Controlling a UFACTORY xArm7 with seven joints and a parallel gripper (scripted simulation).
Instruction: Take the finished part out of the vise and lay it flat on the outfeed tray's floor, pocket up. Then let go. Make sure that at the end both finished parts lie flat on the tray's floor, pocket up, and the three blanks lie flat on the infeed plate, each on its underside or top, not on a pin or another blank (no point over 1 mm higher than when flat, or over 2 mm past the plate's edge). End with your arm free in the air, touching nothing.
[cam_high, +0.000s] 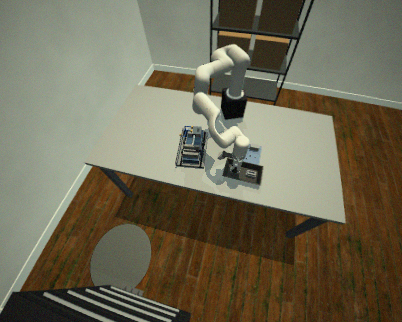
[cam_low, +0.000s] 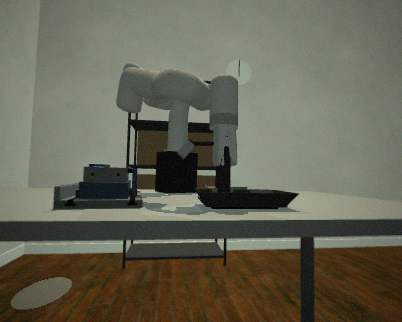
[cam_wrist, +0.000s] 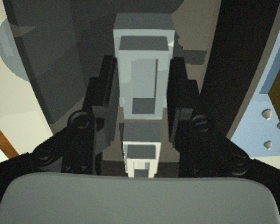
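The finished part (cam_wrist: 143, 75) is a grey block with a rectangular pocket facing the wrist camera. It lies on the dark floor of the outfeed tray (cam_high: 244, 170), which also shows in the side view (cam_low: 246, 198). My gripper (cam_wrist: 143, 75) (cam_low: 223, 172) reaches down into the tray's left end (cam_high: 231, 163). Its black fingers stand on either side of the part, slightly parted, with thin gaps at the part's sides. The vise (cam_high: 191, 145) stands to the left on the table (cam_low: 99, 188), well apart from the gripper.
A second small light piece (cam_high: 250, 173) lies in the tray to the right of the gripper. A pale blue plate with small raised pins sits just behind the tray. The arm's black base (cam_high: 233, 106) and a metal shelf (cam_high: 260, 40) stand behind.
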